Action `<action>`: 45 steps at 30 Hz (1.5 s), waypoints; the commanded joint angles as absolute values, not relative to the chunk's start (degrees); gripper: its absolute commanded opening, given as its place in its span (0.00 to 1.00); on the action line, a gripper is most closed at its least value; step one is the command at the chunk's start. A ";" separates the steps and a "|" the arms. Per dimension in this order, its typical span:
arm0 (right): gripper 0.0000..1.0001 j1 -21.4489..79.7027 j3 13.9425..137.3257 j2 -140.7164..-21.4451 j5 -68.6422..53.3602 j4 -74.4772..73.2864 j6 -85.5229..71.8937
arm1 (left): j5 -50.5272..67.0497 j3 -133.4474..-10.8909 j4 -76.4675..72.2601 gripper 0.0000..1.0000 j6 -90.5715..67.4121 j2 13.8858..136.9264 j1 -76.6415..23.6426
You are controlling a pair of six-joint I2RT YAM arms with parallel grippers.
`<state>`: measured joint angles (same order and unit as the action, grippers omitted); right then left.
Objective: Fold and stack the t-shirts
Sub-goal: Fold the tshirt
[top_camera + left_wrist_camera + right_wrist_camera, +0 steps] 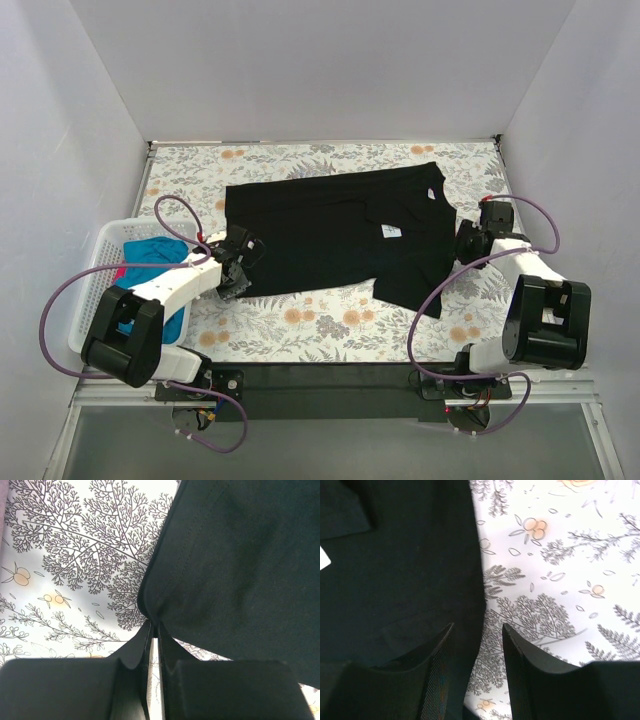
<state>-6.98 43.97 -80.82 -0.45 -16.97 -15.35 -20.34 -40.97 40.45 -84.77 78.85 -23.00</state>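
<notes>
we see the black t-shirt (330,225) spread mid-table on the floral cloth (330,320). our left gripper (154,630) pinches its edge. our right gripper (477,630) stands spread astride the opposite edge. the teal t-shirt (150,252) lies in the white basket (92,290), far left.

Boxed in by a plain white back wall (320,60), left wall (55,140) and right wall (595,130). Spread edge to edge, a white tablecloth (310,325) printed with grey ferns and orange blossoms. Along the near edge, a black plate (330,378); below, a grey surface (340,445). Lit evenly, with faint shadows.
</notes>
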 commanded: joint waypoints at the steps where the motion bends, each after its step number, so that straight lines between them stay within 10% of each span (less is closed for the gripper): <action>1: 0.48 -7.03 45.62 -82.17 -4.13 -13.27 -14.41 | -21.09 -41.13 39.46 0.00 -84.20 77.26 -22.50; 20: 0.46 -7.91 45.53 -88.50 -5.18 -9.93 -12.57 | -21.27 -41.13 39.46 0.00 -84.29 77.17 -22.41; 26: 0.36 -7.91 45.00 -88.86 -5.36 -10.11 -12.66 | -21.36 -41.04 39.46 0.00 -84.37 76.99 -22.41; 32: 0.01 -8.61 45.70 -85.97 -0.54 -13.09 -14.32 | -19.61 -41.04 38.41 0.00 -83.94 76.90 -21.45; 45: 0.01 -12.66 33.22 -64.95 3.78 -20.57 -23.03 | -13.18 -41.57 38.49 0.00 -84.99 76.73 -20.48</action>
